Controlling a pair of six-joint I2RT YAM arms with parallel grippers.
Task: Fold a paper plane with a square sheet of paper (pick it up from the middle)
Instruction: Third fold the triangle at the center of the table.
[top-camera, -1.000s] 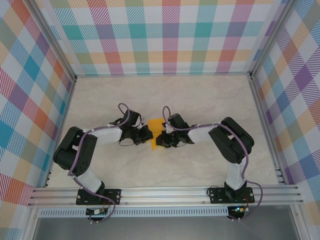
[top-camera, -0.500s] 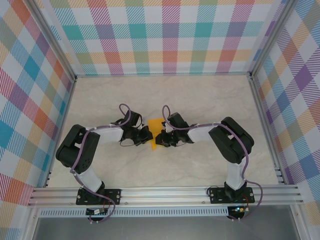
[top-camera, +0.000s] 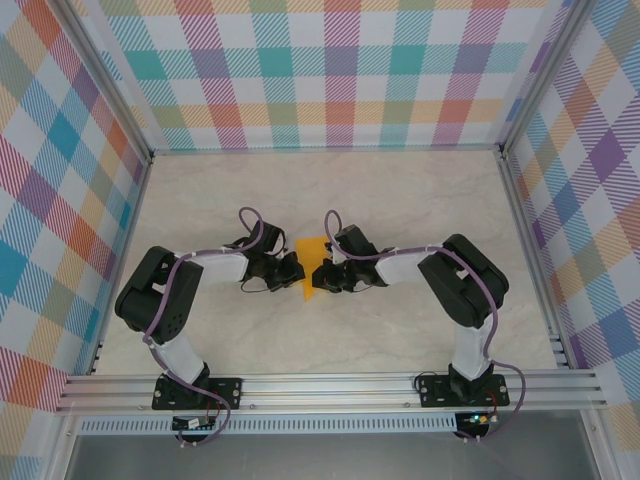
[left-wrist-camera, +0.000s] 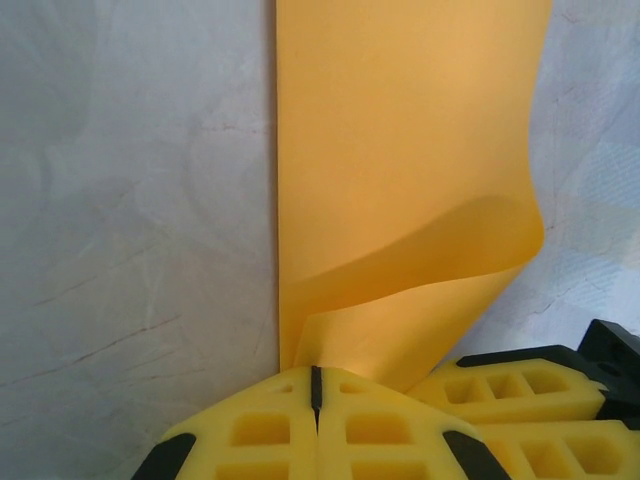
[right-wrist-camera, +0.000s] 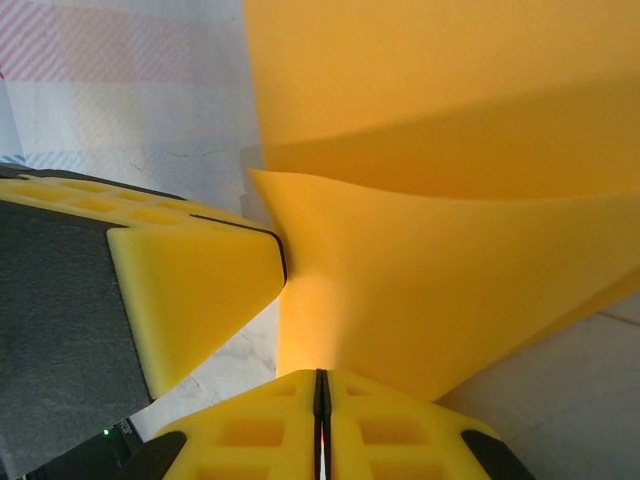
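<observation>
– Square sheet of paper (top-camera: 312, 255), where does it lie?
– In the middle of the pale marbled table (top-camera: 420, 200), between the two grippers. It shows as a narrow orange-yellow shape, not as a flat square.
– And the left gripper (top-camera: 294, 270), how does it stand?
– Its yellow fingers (left-wrist-camera: 260, 430) are pressed together, and the near edge of the paper goes into the seam between them. So it pinches the paper. This near end curls up from the table, and the far part lies flat.
– The right gripper (top-camera: 323, 277)?
– It is also closed on the paper. In the right wrist view a fold of the sheet comes down into the closed seam of its fingers (right-wrist-camera: 400, 430). A fingertip of the left gripper stands just beside, against the same fold.
</observation>
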